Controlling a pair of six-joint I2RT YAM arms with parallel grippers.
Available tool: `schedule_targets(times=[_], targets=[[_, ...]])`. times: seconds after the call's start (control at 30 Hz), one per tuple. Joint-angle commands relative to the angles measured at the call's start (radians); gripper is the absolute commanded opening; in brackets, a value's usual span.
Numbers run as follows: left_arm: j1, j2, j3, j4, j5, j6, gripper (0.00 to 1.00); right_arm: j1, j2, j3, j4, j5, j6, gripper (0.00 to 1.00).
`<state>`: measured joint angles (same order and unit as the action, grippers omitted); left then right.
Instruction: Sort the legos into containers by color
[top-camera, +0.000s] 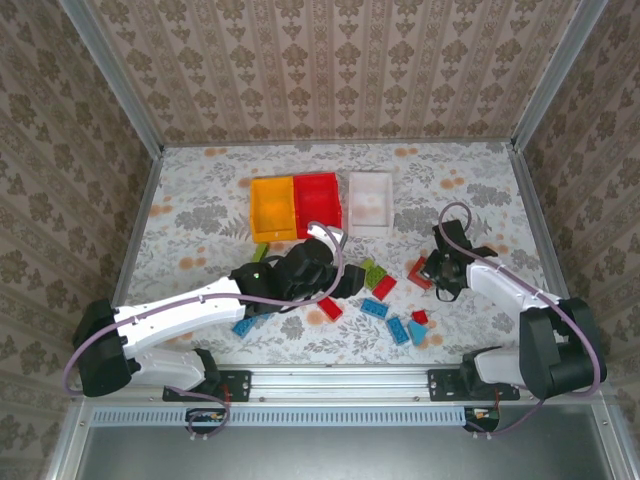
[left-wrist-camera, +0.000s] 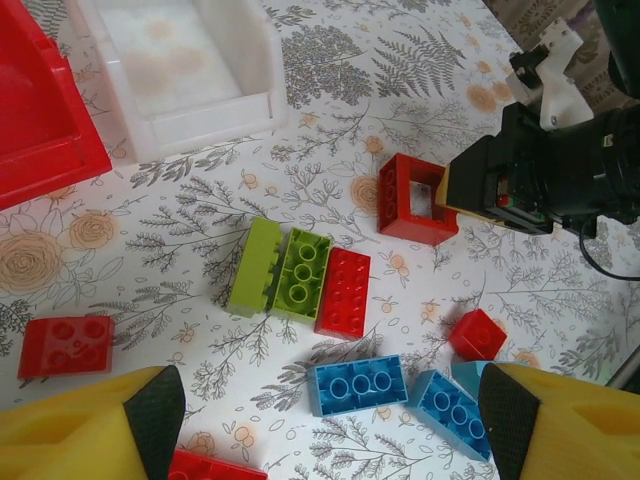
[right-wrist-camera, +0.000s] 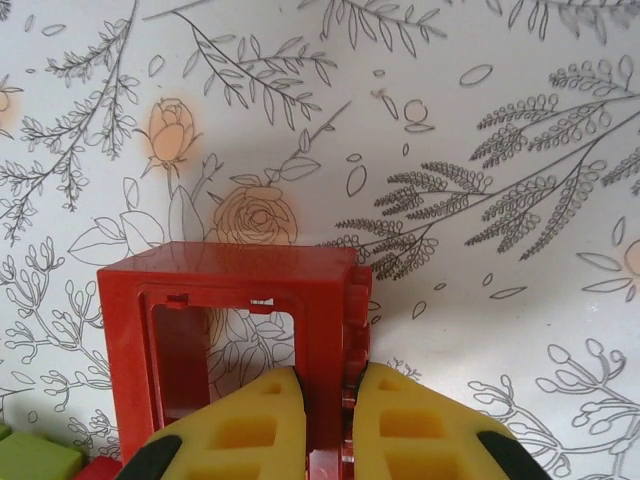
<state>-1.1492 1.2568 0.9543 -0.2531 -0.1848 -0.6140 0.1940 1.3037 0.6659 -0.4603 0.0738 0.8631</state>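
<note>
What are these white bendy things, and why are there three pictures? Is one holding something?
They are two robot arms with pinching hands called grippers. One picture looks down from above; the other two come from small cameras on each wrist. On the flowery table lie red, blue and green bricks, plus a yellow bin, a red bin and a white bin. The right gripper pinches one wall of the hollow red frame. The left gripper is open above the bricks, holding nothing.
</note>
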Motion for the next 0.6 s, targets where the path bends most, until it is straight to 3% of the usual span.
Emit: schedule_targets(times=[0.0, 0.2, 0.57], targets=[[-0.008, -0.029, 0.051, -0.032, -0.06, 0.002, 0.8, 0.057, -0.023, 0.125, -0.054, 0.104, -0.074, 0.05], [0.003, -0.056, 0.093, -0.119, -0.178, -0.002, 0.8, 0.2, 0.166, 0.481, -0.155, 0.222, -0.237, 0.04], [0.033, -0.085, 0.125, -0.319, -0.302, -0.095, 0.78, 0.226, 0.634, 0.94, -0.259, 0.212, -0.295, 0.03]])
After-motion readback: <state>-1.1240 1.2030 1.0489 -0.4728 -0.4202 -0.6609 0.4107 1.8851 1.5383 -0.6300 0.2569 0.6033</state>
